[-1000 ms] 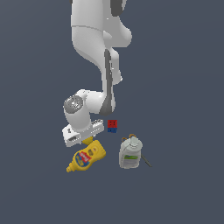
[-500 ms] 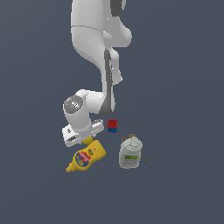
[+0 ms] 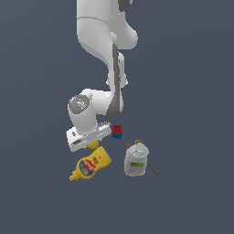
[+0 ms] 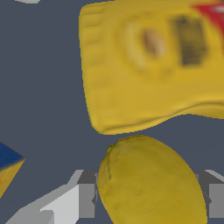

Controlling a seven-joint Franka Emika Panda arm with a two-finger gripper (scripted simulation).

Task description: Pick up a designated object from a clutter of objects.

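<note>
The small yellow lemon (image 3: pixel 94 145) peeks out from under my white gripper (image 3: pixel 89 142), just above the mustard bottle (image 3: pixel 91 163). In the wrist view the lemon (image 4: pixel 151 181) sits between my two grey fingers (image 4: pixel 86 199), which press against its two sides. The gripper (image 4: pixel 151 201) is shut on the lemon, low at the surface. The mustard bottle (image 4: pixel 153 61) lies close beyond the lemon, apart from it.
A small red-and-blue block (image 3: pixel 117 131) lies just to the exterior view's right of the gripper and shows in the wrist view (image 4: pixel 6 168). A whitish jug with a green label (image 3: pixel 136 161) stands further right, with a thin marker (image 3: pixel 151 167) beside it.
</note>
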